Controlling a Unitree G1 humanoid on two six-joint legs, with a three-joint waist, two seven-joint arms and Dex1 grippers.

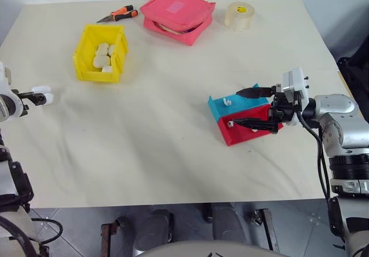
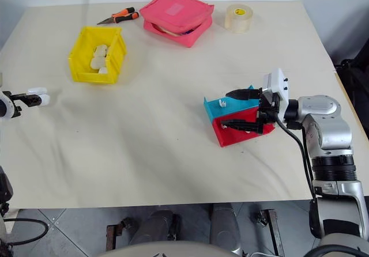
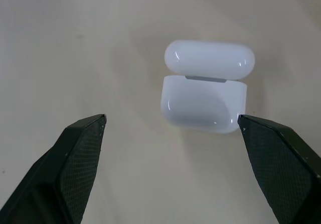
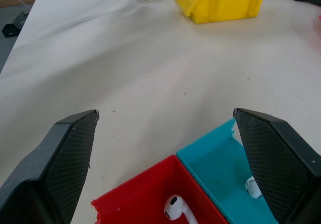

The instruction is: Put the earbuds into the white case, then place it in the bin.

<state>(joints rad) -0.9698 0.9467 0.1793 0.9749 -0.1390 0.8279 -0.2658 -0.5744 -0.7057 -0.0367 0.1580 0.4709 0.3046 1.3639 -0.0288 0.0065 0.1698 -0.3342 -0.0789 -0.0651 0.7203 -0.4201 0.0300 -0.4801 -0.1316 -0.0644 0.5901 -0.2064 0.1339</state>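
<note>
While both grippers stood apart, left gripper [image 3: 170, 123] framed the open case [image 3: 204, 91]; right gripper [image 1: 245, 107] hovered over the trays [image 1: 245, 133] holding earbuds [image 4: 173, 207].

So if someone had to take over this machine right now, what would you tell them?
Left gripper: jaws open, at the white case, lid flipped up, nothing held.
Right gripper: jaws open over the trays, empty.
Some of the earbuds lie in the red tray, at least one in the blue tray.
The bin already holds some white items.
Done: nothing for this case yet.
Left: two buds into the case, close it, put it in the bin.
</note>
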